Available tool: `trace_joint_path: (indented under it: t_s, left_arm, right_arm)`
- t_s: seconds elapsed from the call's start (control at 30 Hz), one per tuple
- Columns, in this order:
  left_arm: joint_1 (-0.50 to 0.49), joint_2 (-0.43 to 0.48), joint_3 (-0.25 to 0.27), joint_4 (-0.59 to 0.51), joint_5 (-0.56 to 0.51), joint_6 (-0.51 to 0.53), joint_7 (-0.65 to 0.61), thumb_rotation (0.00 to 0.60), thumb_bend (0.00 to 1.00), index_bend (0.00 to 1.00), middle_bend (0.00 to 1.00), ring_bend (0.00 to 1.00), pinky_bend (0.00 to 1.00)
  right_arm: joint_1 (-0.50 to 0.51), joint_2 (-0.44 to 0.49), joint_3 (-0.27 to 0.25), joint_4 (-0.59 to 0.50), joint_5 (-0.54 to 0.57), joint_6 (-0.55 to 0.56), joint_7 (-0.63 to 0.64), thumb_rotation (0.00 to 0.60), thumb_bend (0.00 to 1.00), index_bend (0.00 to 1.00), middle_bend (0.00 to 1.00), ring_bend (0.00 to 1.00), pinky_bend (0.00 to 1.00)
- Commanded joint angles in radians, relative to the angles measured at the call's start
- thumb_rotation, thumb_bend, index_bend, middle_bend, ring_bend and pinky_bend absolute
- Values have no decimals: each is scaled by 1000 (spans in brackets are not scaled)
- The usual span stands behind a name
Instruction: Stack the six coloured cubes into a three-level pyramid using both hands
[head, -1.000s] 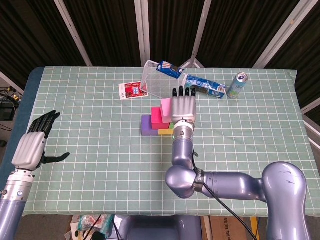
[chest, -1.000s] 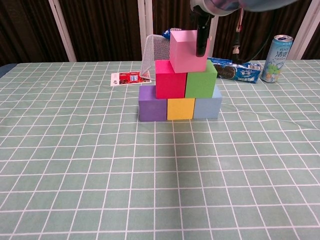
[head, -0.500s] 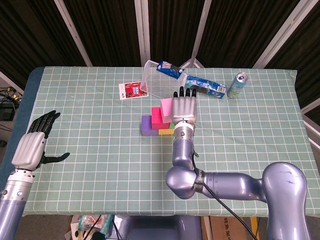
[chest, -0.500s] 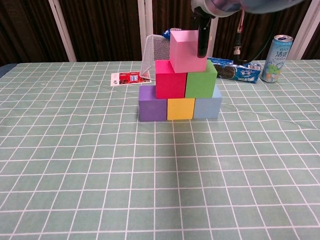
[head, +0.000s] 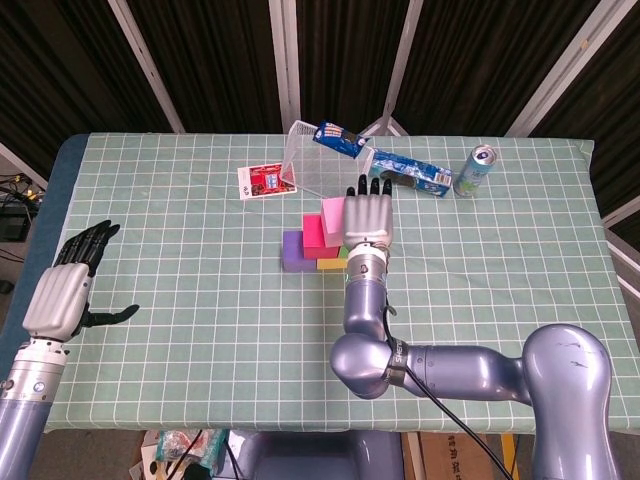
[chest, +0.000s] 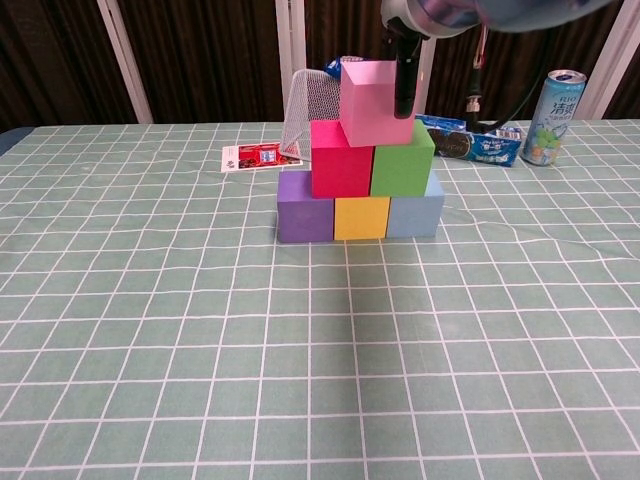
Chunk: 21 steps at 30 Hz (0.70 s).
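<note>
The cubes stand mid-table. Purple (chest: 304, 220), yellow (chest: 361, 217) and light blue (chest: 414, 213) cubes form the bottom row. Red (chest: 340, 160) and green (chest: 403, 165) cubes sit on them. On top is the pink cube (chest: 372, 100), slightly tilted, overlapping the fronts of red and green. My right hand (head: 368, 217) points forward at the right side of the stack's top and holds the pink cube (head: 331, 212), with a dark finger (chest: 403, 85) pressed on its front right face. My left hand (head: 65, 290) hangs at the table's left edge, fingers spread, holding nothing.
Behind the stack stands a tipped mesh basket (chest: 305, 110) with a blue packet (head: 338, 137) at its rim. A biscuit packet (chest: 470, 145) and a drink can (chest: 552, 115) lie at the back right. A red card (chest: 257, 156) lies at the back left.
My right hand has shifted very slightly toward the near side beside the stack's top; the pink cube stays on top. The left hand has not moved.
</note>
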Motion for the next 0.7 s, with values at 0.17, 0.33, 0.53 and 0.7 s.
trace_joint_path:
  t_s: [0.17, 0.33, 0.53, 0.7]
  left_arm:
    - [0, 0, 0, 0, 0, 0, 0, 600, 85, 0, 0, 0, 21]
    - [0, 0, 0, 0, 0, -1, 0, 600, 86, 0, 0, 0, 21]
    - [-1, 0, 0, 0, -1, -1, 0, 600, 85, 0, 0, 0, 21]
    - [-1, 1, -1, -1, -1, -1, 1, 600, 85, 0, 0, 0, 21]
  right_arm:
    - [0, -2, 1, 1, -1, 1, 1, 600, 282, 221, 0, 0, 0]
    - [0, -6, 1, 4, -5, 2, 2, 600, 282, 229, 0, 0, 0]
    - [1, -6, 4, 3, -7, 4, 1, 600, 282, 248, 0, 0, 0]
    - [2, -7, 6, 0, -9, 7, 0, 600, 282, 255, 0, 0, 0]
